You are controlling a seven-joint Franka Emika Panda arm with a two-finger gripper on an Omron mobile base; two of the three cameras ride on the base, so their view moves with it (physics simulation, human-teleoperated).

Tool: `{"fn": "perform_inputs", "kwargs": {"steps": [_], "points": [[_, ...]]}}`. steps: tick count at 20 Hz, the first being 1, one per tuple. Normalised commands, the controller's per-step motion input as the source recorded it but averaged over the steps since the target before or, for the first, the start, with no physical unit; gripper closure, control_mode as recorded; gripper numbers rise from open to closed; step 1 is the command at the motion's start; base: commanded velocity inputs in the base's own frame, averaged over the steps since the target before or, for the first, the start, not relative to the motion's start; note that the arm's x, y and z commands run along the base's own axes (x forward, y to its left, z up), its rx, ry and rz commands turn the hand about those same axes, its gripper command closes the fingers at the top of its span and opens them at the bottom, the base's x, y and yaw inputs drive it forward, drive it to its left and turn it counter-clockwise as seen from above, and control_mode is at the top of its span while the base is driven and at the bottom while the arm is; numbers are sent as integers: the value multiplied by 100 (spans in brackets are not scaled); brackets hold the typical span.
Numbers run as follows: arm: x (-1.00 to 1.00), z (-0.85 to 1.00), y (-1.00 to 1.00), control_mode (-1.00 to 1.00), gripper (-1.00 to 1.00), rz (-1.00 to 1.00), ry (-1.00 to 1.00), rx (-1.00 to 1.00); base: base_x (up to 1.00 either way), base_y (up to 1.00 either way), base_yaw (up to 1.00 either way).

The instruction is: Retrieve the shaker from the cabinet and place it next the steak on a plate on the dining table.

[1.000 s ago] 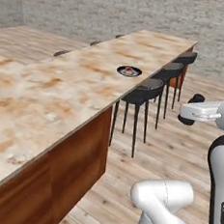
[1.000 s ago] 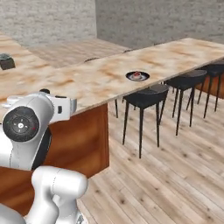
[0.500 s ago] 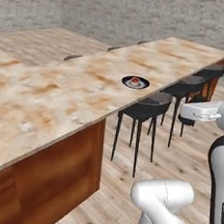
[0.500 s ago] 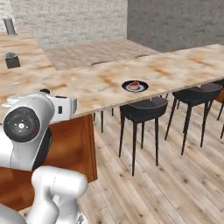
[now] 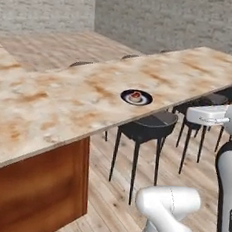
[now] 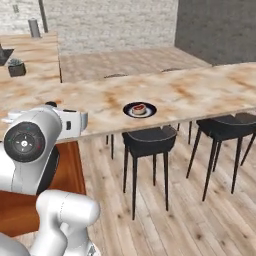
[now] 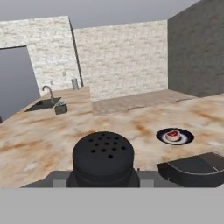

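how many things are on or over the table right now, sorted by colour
Black: 1, the shaker held in the gripper
Dark blue with white centre: 1, the plate on the dining table
Red: 1, the steak on the plate
Total: 3

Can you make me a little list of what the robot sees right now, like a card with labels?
Holding: the black shaker, seen close up from the hand, its top full of small holes
Gripper: shut on the shaker
Plate: round, dark blue, on the dining table near its front edge
Steak: small red piece resting on the plate
Stool: black, tucked under the table just below the plate
Far counter: sink with a tap
Job left: shaker not yet beside the steak
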Motion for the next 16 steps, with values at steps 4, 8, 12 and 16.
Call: {"fn": "perform_inputs", "kwargs": {"steps": [4, 8, 12, 16], "points": [[0, 0, 0, 100, 100, 0, 0, 0, 36, -100, 39], [0, 0, 0, 100, 100, 0, 0, 0, 58, -93, 44], [0, 0, 0, 100, 100, 0, 0, 0, 99, -68, 52], [0, 0, 0, 100, 100, 0, 0, 0, 98, -65, 54]]}}
